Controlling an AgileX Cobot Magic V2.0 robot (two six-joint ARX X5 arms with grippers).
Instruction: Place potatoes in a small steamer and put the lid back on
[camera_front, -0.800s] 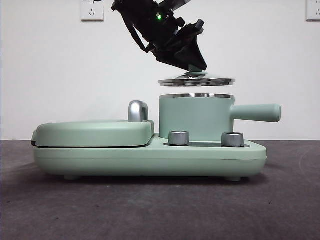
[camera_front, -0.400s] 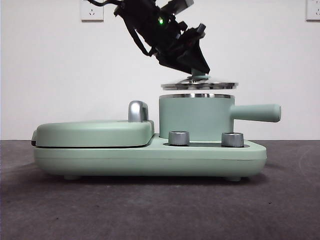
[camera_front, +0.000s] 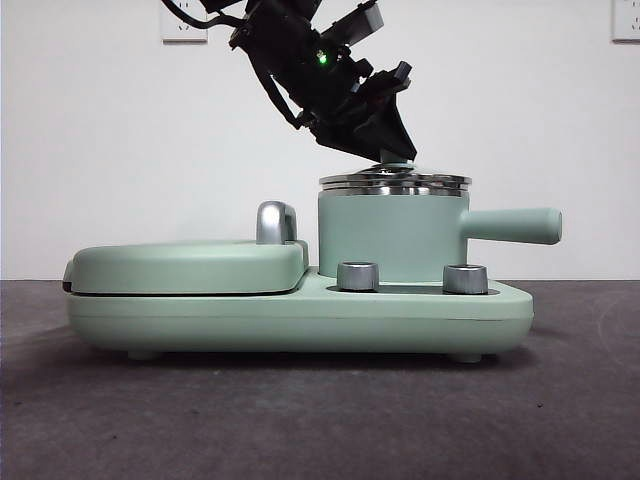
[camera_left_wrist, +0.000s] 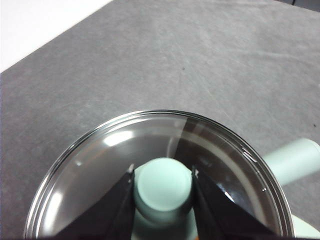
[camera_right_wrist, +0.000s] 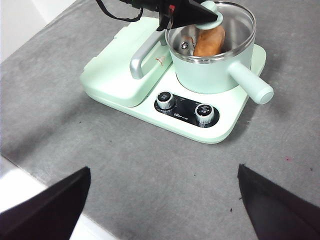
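The small steamer (camera_front: 390, 235), a mint-green pot with a side handle (camera_front: 512, 225), stands on the right of the appliance. The glass lid (camera_front: 395, 181) lies level on its steel rim. My left gripper (camera_front: 397, 163) reaches down from the upper left and is shut on the lid's green knob (camera_left_wrist: 162, 187), one black jaw on each side. Through the glass lid (camera_right_wrist: 245, 20) the right wrist view shows an orange-brown potato (camera_right_wrist: 209, 41) inside the steamer (camera_right_wrist: 210, 70). My right gripper (camera_right_wrist: 165, 200) is open and empty, held high in front of the appliance.
A flat green griddle (camera_front: 185, 265) with a chrome handle (camera_front: 275, 222) fills the left of the green base (camera_front: 300, 315). Two steel dials (camera_front: 358, 276) (camera_front: 465, 278) face front. Dark grey tabletop (camera_front: 320, 420) surrounds the appliance, with a white wall behind.
The left gripper has lowered the lid from a little above the steamer down onto its rim. The appliance has not moved.
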